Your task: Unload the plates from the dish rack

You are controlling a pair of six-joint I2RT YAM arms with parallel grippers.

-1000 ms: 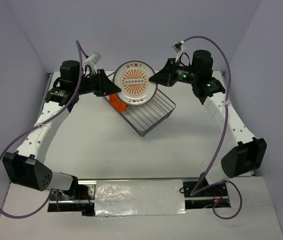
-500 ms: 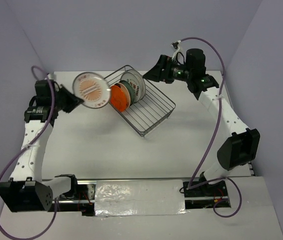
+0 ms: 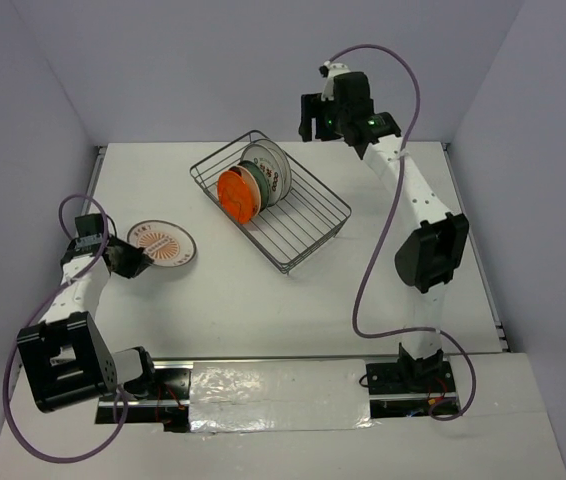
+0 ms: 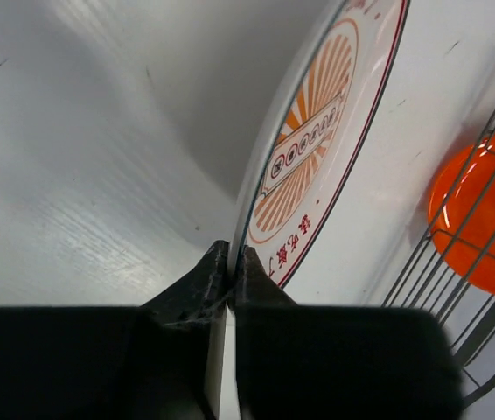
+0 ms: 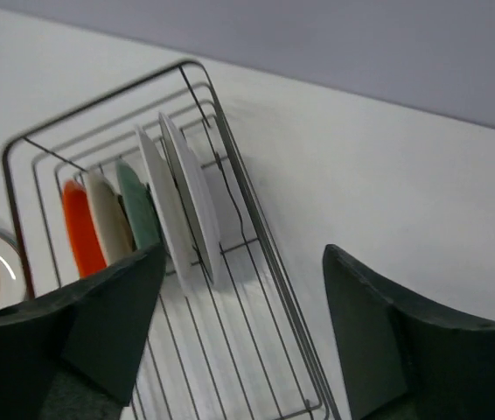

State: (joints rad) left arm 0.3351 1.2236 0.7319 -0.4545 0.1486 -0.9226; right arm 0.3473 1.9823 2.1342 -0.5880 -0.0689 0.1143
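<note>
One plate is out of the rack: round, glazed white, an orange sunburst motif on its face, a thin red line at the rim. It is held by the left gripper, whose fingers are pinched down on the plate's thin edge, as seen close up in the left wrist view. The plate is carried low over the table, left of the dish rack and well apart from it; a shadow is cast under it, and contact with the surface cannot be confirmed. The dish rack, a rectangular basket of thin grey wire with rounded corners, is set diagonally at mid-table. Plates are stood on edge at its far-left end: an orange-backed plate on the outside, a grey-green plate further in, then white plates. The right gripper is held above the table beyond the rack's far end; its dark fingers are spread wide with nothing between them. The table is matte white with a faint grain. The workspace is enclosed by plain lilac-grey walls. Purple cables are looped along both arms.
</note>
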